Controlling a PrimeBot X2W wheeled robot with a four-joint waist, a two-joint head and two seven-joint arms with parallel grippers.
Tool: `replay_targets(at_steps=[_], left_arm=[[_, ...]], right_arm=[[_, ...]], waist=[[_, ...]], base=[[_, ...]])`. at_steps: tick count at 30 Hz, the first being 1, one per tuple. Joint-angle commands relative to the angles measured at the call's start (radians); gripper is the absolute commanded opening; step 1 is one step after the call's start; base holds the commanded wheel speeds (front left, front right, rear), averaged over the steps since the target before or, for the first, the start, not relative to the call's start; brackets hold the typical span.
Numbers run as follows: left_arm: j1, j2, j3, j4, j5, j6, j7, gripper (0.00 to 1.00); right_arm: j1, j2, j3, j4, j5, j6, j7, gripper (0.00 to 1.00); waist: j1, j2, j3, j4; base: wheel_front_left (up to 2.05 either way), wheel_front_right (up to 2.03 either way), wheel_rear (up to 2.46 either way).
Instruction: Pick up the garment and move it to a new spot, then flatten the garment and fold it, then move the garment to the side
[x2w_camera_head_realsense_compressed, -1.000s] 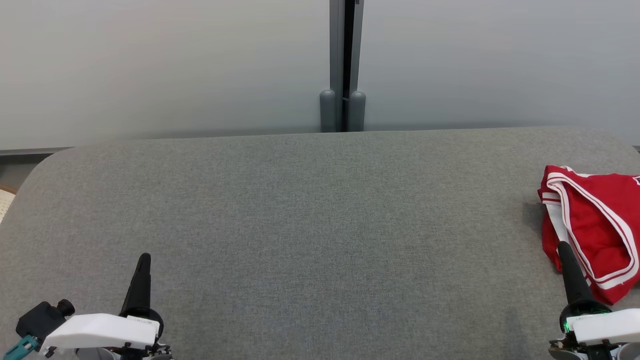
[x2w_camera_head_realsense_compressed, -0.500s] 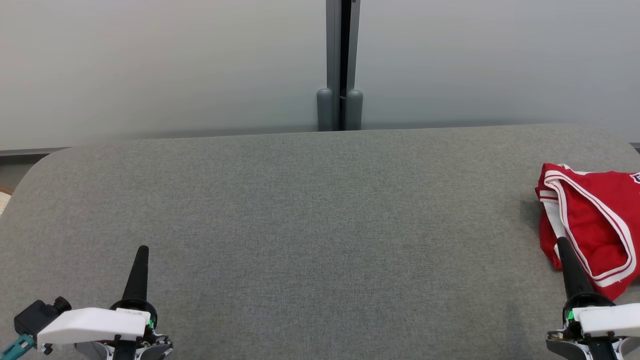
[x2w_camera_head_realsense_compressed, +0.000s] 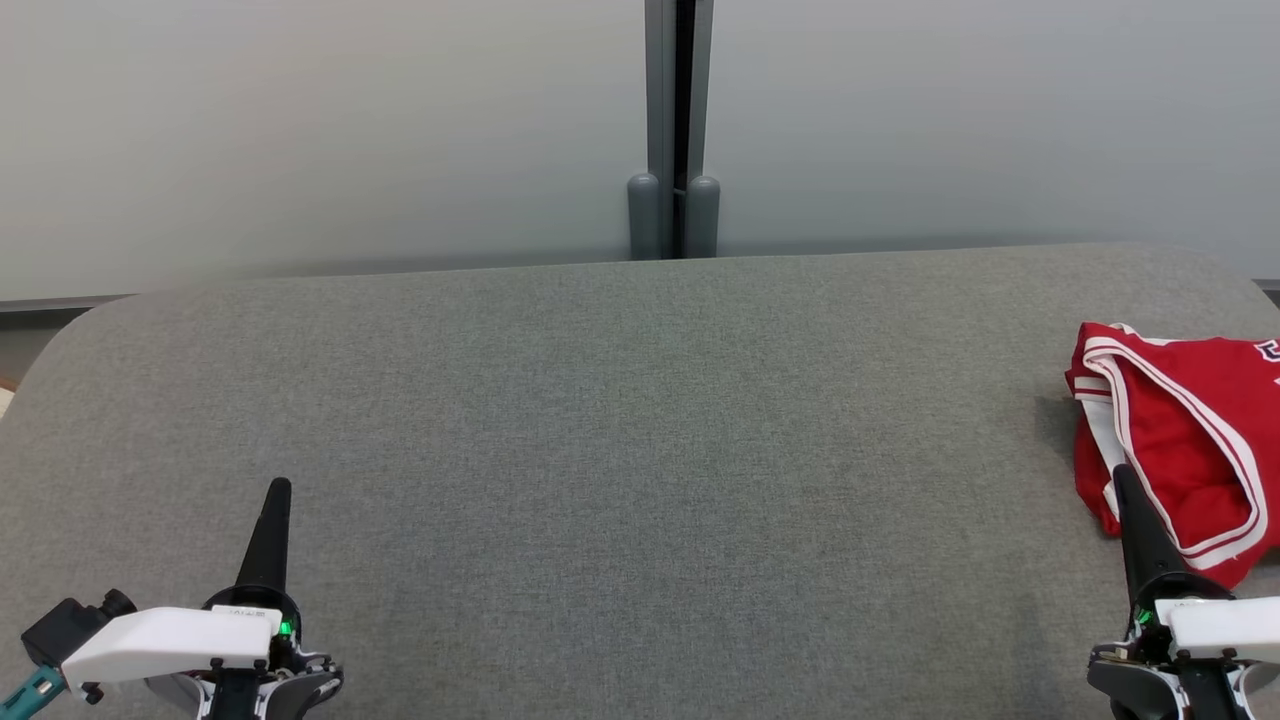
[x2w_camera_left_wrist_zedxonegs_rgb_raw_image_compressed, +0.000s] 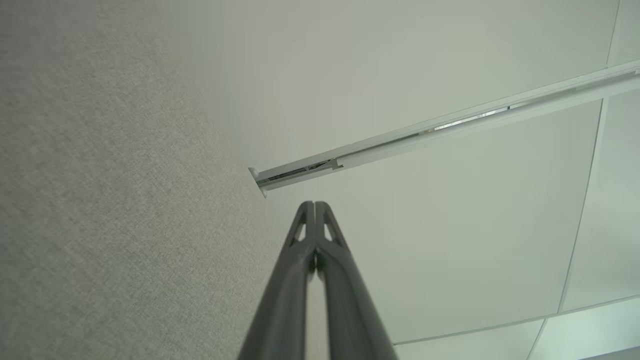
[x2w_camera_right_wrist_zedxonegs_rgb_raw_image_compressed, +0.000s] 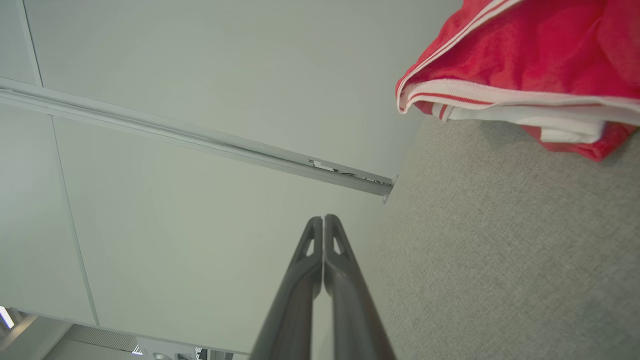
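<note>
1. Garment (x2w_camera_head_realsense_compressed: 1185, 430): red, white-trimmed, bunched at the right edge of the grey table (x2w_camera_head_realsense_compressed: 640, 450).
2. Right gripper (x2w_camera_head_realsense_compressed: 1122, 478): fingers pressed together, empty, beside garment's near-left corner.
3. Left gripper (x2w_camera_head_realsense_compressed: 280, 490): fingers pressed together, empty, near left.

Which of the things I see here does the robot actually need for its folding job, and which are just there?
For the job:
- garment, red, crumpled at the far right
- left pincer, shut
- right pincer, shut, beside the garment

Just there:
- table, grey
- wall
- post behind the table
</note>
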Motion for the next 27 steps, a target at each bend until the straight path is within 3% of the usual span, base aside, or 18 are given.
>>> replay_targets(at_steps=[1, 27], left_arm=[[-0.020, 0.000, 0.010, -0.002, -0.024, -0.009, 0.005, 0.00], [-0.048, -0.021, 0.046, 0.014, -0.183, -0.031, 0.046, 0.00]], right_arm=[[-0.018, -0.001, -0.005, 0.006, 0.025, 0.000, -0.002, 0.00], [-0.062, 0.008, -0.012, 0.070, 0.202, 0.000, 0.001, 0.00]], waist=[[0.0000, -0.0001, 0.001, -0.001], [0.0000, -0.0001, 0.008, -0.014]], base=[[0.00, 0.00, 0.00], [0.00, 0.00, 0.00]])
